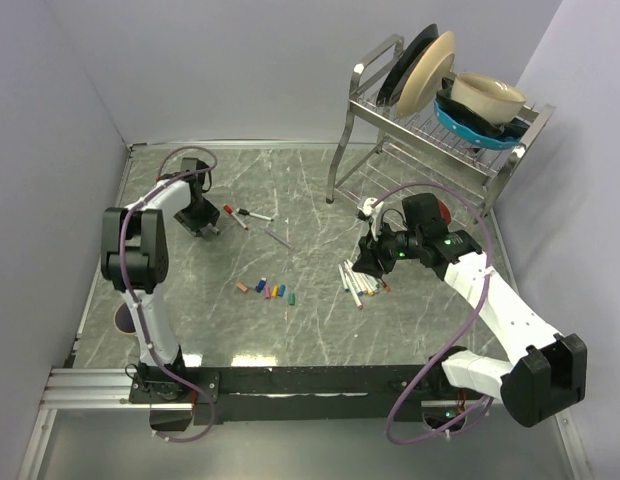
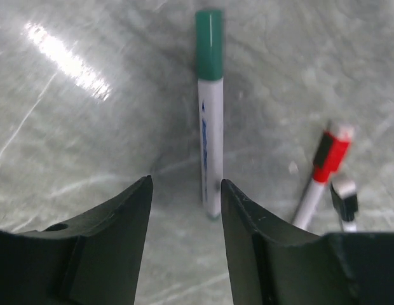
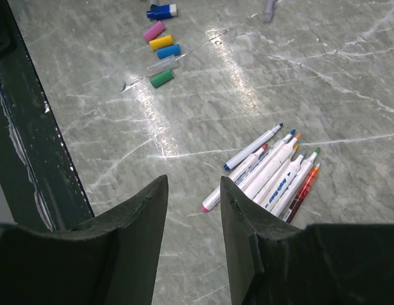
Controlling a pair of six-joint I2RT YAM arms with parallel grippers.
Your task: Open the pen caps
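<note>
Nearest, a row of loose pen caps [image 1: 267, 291] lies mid-table, with uncapped pens [image 3: 273, 171] bunched to its right. The right gripper [image 3: 194, 184] hangs near those pens, jaws parted and empty. Farther back, the left gripper [image 2: 186, 184] stands released, its jaws either side of the tail of a pen [image 2: 210, 140] wearing a green cap [image 2: 209, 44]. A red-capped pen [image 2: 327, 155] lies beside it.

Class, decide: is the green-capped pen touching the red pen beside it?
Apart. The left wrist view shows bare table between the green-capped pen and the red pen.
</note>
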